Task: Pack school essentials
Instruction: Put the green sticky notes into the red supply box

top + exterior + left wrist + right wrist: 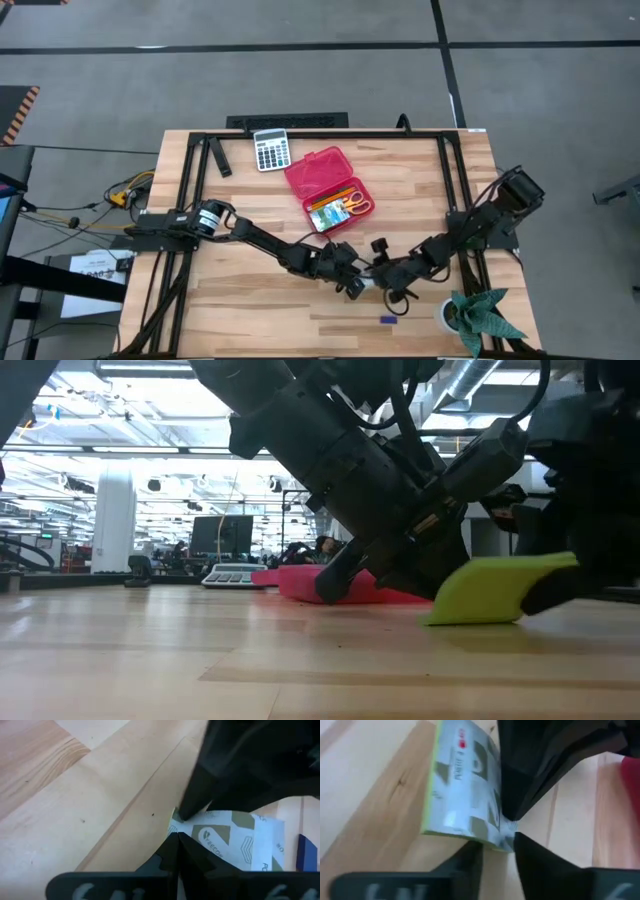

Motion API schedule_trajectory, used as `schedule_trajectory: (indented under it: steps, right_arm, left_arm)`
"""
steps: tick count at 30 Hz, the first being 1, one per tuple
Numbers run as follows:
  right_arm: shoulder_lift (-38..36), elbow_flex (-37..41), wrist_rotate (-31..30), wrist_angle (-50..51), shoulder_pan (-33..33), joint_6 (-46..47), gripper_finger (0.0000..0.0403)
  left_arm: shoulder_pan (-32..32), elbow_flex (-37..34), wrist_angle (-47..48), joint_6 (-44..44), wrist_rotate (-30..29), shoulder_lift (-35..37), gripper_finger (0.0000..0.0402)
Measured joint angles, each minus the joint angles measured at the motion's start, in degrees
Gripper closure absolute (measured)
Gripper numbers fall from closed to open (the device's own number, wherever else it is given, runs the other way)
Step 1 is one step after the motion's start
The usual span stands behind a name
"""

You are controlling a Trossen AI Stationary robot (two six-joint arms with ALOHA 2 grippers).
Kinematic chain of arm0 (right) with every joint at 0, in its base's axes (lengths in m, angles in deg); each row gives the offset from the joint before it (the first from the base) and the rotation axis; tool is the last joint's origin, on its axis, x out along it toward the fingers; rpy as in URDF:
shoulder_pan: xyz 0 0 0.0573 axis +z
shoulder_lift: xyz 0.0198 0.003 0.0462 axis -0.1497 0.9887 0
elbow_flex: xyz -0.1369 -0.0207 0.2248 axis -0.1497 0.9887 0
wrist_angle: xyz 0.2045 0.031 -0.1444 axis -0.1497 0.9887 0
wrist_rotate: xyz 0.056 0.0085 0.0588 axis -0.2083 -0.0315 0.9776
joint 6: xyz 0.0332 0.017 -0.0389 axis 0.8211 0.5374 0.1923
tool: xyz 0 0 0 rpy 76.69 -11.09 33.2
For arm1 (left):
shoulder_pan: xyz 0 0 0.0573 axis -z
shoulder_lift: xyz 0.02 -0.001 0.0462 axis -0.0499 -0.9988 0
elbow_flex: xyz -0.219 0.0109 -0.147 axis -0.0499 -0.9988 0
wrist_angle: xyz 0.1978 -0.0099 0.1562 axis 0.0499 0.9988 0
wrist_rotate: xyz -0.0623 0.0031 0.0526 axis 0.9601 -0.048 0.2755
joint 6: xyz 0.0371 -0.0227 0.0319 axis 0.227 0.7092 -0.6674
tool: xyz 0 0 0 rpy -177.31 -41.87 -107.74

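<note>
The grey calculator (271,150) lies at the far edge of the bench (240,305), left of the middle. Just right of it the red case (327,188) lies open, with yellow-handled scissors (355,203) and thin pencils (327,203) already inside, along with a green-and-white packet (328,220) at its near end.

The left gripper (352,285) reaches in from the bench's left side to a spot near the middle of the front half. Its fingers (175,847) are pressed together on one edge of the second packet (235,842), which sits between the two tools, close to the bench surface.

Directly beside it, the right gripper (385,283) comes in from the right edge. Its fingers (470,855) straddle the opposite edge of the same packet at a narrow gap; whether they have firm hold yet cannot be told.

Farther toward the front edge, a tiny blue piece (388,320) lies alone on the wood, and a small potted plant (478,315) stands at the front right corner.

The step appears to be a hand-over of the packet. To do it well, the right tool probably needs to clamp squarely on the flat edge before the left lets go, otherwise the thin packet may slip or twist. The carry to the case then looks short.
</note>
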Motion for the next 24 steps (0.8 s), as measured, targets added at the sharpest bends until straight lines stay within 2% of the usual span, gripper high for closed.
schedule_trajectory:
  steps: [7,15,19,24]
  right_arm:
    - [-2.8,0.0,0.8,0.6,0.0,0.2,0.039]
    - [-5.4,-0.2,2.4,2.6,0.0,3.6,0.0396]
    - [-7.6,-0.2,2.5,3.9,0.0,5.0,0.0398]
    - [-11.5,-0.2,2.7,7.5,-0.4,5.8,0.0399]
  left_arm:
    - [-0.2,0.0,-0.2,0.8,0.5,0.0,0.0401]
    - [-0.3,-0.2,1.6,2.2,1.1,1.5,0.0394]
    - [-0.3,-0.2,4.3,-0.1,0.8,5.3,0.0364]
    - [-0.3,-0.1,16.1,-3.0,0.2,11.4,0.0317]
